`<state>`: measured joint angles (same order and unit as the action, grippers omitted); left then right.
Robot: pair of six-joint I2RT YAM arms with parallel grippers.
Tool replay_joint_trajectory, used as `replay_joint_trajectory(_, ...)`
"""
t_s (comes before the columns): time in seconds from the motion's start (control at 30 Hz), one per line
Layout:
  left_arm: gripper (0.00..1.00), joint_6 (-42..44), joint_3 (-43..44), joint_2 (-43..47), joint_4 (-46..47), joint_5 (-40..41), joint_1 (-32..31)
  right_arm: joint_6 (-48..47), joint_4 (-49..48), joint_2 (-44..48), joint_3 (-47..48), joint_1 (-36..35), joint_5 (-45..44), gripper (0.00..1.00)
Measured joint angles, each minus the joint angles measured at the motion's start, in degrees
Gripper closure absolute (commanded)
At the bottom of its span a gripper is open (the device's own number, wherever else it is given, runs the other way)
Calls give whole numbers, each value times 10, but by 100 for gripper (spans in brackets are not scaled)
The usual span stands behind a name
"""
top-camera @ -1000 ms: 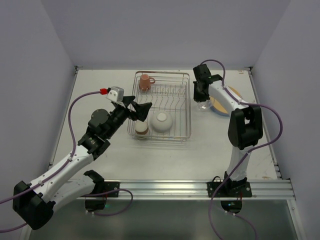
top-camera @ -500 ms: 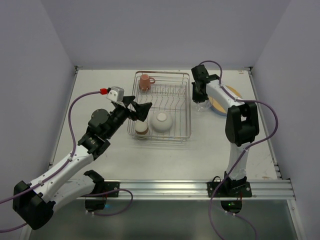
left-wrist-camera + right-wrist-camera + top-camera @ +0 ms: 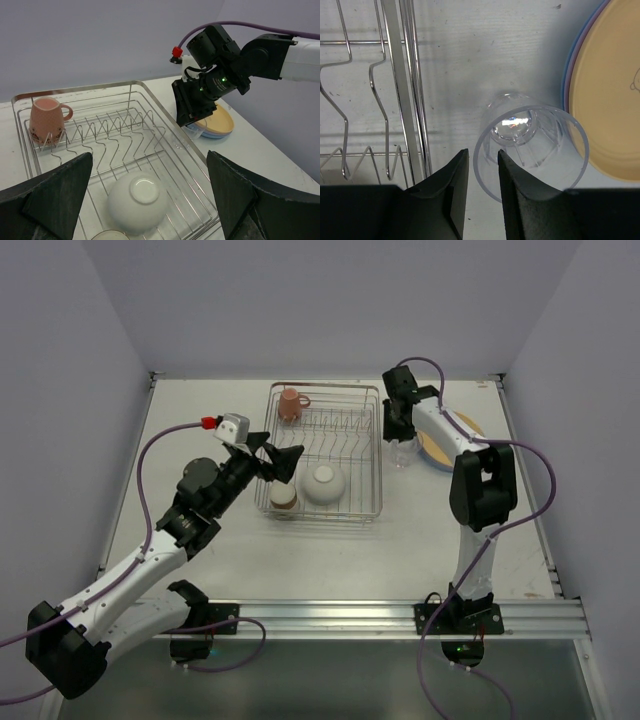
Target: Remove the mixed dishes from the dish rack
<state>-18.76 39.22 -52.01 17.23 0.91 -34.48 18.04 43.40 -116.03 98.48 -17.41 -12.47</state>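
Note:
The silver dish rack [image 3: 379, 445] holds a salmon-pink mug [image 3: 290, 403] at its far left, an upturned white bowl [image 3: 324, 483] and a small brown cup [image 3: 283, 497] at the near end. The clear glass [image 3: 403, 452] stands upright on the table right of the rack, beside the stacked plates [image 3: 468, 428], yellow-orange on top. My right gripper [image 3: 482, 155] straddles the glass rim [image 3: 535, 145], one finger inside and one outside, with a gap on both sides. My left gripper [image 3: 277, 462] is wide open above the bowl [image 3: 137, 200], holding nothing.
The rack's right rim wires [image 3: 407, 100] run close to the left of the glass. The plate stack [image 3: 610, 100] lies just to its right. In the left wrist view the mug [image 3: 46, 120] stands among the tines and the right arm [image 3: 210, 80] hangs over the glass beyond the rack's right side.
My right gripper has shifted slightly toward the far left over the glass, which stays on the table beside the plates. The left arm has not moved.

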Motion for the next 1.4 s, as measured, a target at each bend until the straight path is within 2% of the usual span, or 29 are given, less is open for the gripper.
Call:
replay_joint_trajectory(0.23,0,3,0,0,-14,21,0,0,-1,19,-18,0,0,67)
replay_joint_trajectory(0.47,0,4,2,-2,-33,59,0,3,-13,105,-57,3,0,66)
replay_joint_trajectory(0.8,0,35,86,-86,-79,94,0,3,-51,217,-114,6,12,57)
replay_joint_trajectory(1.0,0,64,163,-141,-121,87,24,3,-78,262,-146,6,43,37)
replay_joint_trajectory(1.13,0,64,207,-169,-136,34,78,4,-96,283,-162,6,62,22)
replay_joint_trajectory(1.17,0,63,218,-179,-139,19,95,3,-100,289,-167,6,65,17)
replay_joint_trajectory(1.2,0,63,229,-190,-143,7,110,3,-103,295,-170,6,70,6)
replay_joint_trajectory(1.23,0,63,240,-202,-146,-1,122,5,-107,301,-174,6,73,1)
replay_joint_trajectory(1.4,0,65,310,-279,-189,-36,134,3,-125,320,-188,6,78,1)
